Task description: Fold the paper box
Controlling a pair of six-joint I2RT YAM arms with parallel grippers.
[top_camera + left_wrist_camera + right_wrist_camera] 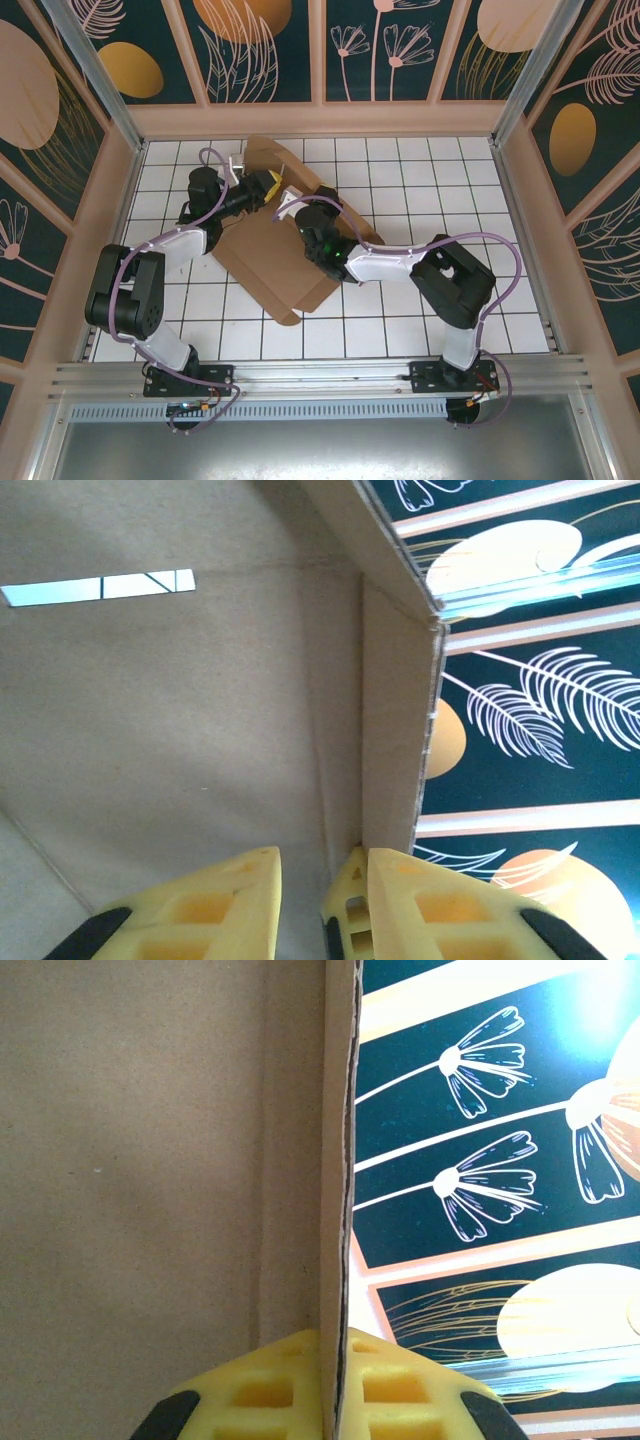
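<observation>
Currently the paper box (290, 265) lies on the middle of the table (400, 170), with one flap raised toward the table's far edge. I judge the cardboard to be light, stiff across its panels and weak along its creases; thin edges may slip or crumple. Take hold on a flap's free edge, clear of the crease. My right gripper (335, 1385) is closed on a thin upright cardboard edge. My left gripper (320, 865) stands slightly parted, with the foot of a folded flap at the gap; I see nothing clamped. Both grippers cover the box's far part in the top view, so I cannot tell which tabs are seated.
</observation>
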